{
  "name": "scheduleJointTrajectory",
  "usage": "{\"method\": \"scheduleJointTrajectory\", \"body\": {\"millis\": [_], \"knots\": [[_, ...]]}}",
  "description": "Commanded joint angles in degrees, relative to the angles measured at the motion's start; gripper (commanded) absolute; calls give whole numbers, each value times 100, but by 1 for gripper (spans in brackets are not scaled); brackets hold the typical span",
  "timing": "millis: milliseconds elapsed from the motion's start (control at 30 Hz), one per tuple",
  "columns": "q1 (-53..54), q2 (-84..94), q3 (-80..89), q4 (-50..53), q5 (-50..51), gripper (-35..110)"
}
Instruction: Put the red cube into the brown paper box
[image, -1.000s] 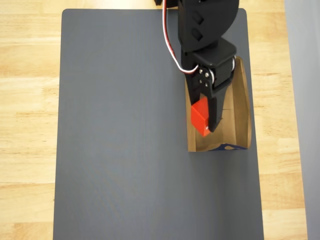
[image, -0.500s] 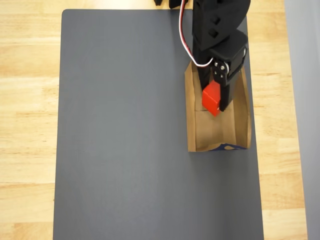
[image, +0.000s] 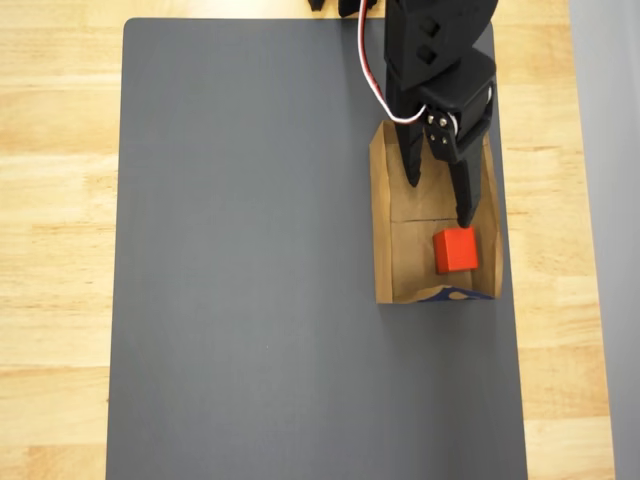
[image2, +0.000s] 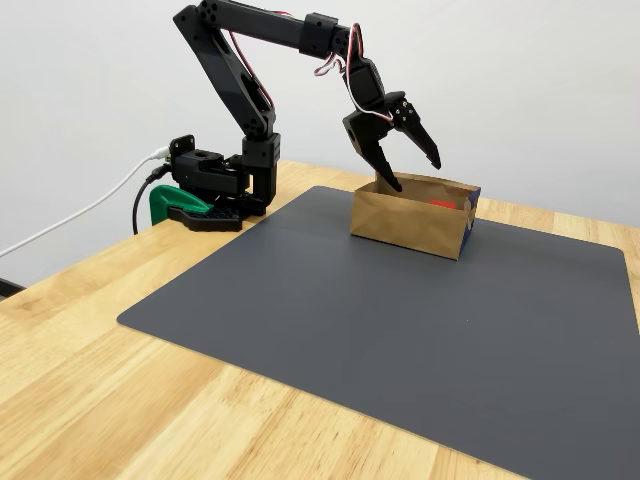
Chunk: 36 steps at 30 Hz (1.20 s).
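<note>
The red cube lies on the floor of the brown paper box, near its end with the blue mark. In the fixed view only a sliver of the red cube peeks over the wall of the brown paper box. My gripper hangs open above the box, its two black fingers spread, nothing between them. One fingertip is close to the cube's top edge in the overhead view. The fixed view shows the gripper raised above the box rim.
The box sits at the right side of a dark grey mat on a wooden table. The arm's base is clamped at the table's far left in the fixed view.
The gripper opened and let go of the red cube, which dropped into the box. Before that the arm carried the cube from the box's left wall to over its middle.
</note>
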Motion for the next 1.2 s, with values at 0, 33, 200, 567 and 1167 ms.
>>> {"method": "scheduleJointTrajectory", "body": {"millis": [0,33,200,567,1167], "knots": [[132,782,149,158,123,27],[246,1037,237,167,114,24],[976,2180,1178,-536,-396,0],[1705,4166,1846,589,1187,0],[2417,5555,2399,2224,1424,0]]}}
